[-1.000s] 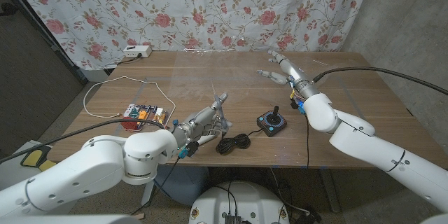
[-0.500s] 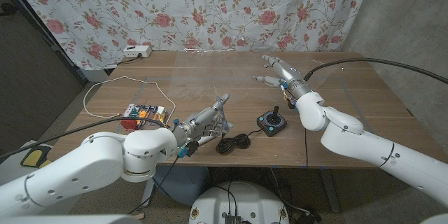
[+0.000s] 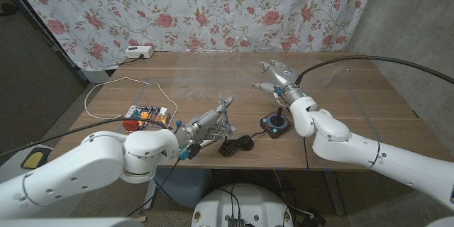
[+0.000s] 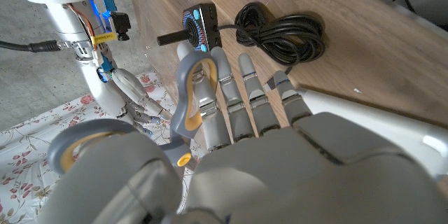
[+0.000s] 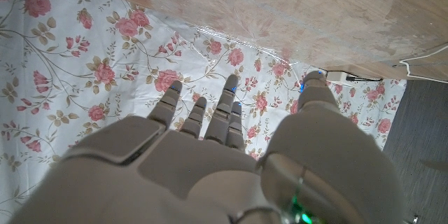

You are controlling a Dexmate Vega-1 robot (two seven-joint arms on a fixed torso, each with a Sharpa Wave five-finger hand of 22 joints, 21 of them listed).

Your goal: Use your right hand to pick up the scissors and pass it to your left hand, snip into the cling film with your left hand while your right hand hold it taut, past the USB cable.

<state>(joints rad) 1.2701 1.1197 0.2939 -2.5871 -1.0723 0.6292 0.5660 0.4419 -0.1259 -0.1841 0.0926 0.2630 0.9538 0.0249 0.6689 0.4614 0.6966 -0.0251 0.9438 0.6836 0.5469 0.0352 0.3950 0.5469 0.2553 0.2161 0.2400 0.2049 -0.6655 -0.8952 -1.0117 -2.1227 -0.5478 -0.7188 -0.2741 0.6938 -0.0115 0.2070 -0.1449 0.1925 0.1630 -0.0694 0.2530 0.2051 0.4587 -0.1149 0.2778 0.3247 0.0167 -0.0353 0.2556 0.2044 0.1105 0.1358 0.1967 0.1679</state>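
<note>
My left hand (image 3: 208, 123) hovers at the table's near edge and grips the scissors (image 4: 190, 92), whose grey handles have yellow inner rims. The black coiled USB cable (image 3: 237, 144) lies just right of that hand, also seen as a coil (image 4: 283, 32) in the left wrist view. The cling film (image 3: 206, 78) is a faint clear sheet spread over the middle and back of the table, and its crinkled edge (image 5: 238, 40) shows in the right wrist view. My right hand (image 3: 274, 75) hovers over the table's back right part with fingers spread and nothing in it.
A small black joystick (image 3: 274, 123) stands right of the cable. An orange circuit box (image 3: 147, 117) and a white looped wire (image 3: 106, 85) lie on the left. A white power strip (image 3: 138, 52) sits at the back left, before the floral curtain (image 3: 213, 7).
My right hand has swung left and a little nearer, toward the table's middle. My left hand has kept still with the scissors.
</note>
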